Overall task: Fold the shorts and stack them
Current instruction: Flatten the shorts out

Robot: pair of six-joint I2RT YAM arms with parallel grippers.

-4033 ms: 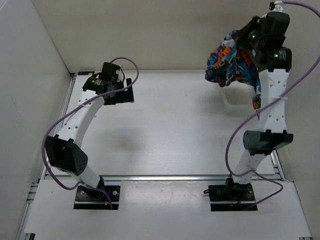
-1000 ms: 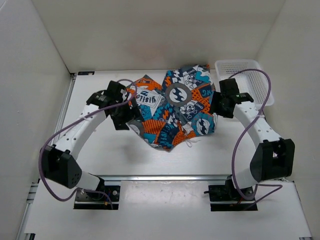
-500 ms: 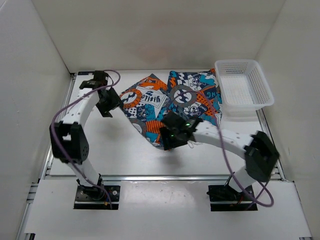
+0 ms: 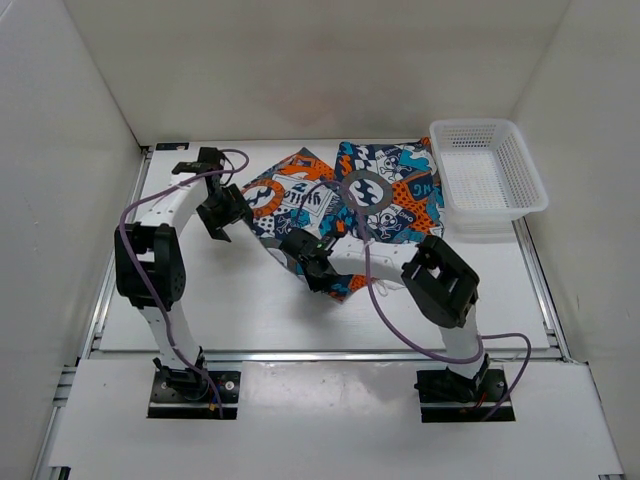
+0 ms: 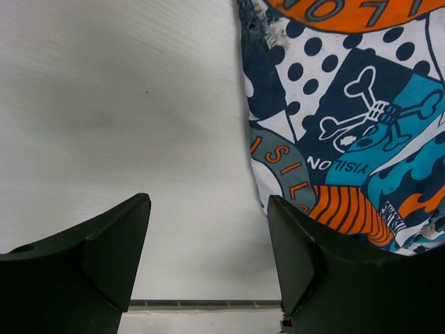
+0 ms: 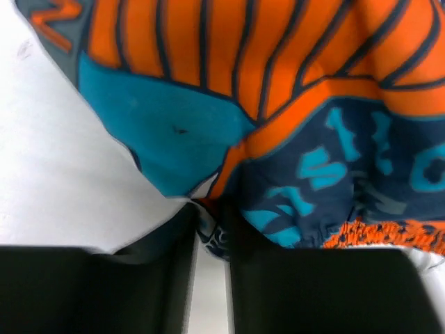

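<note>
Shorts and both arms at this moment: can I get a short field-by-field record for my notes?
shorts: spread out on the table, beside the basket, unfolded
basket: white mesh, far right corner
left gripper: jaws open over bare table at the shorts' left edge, holding nothing
right gripper: jaws closed on the shorts' near edge
fold: not yet made
</note>
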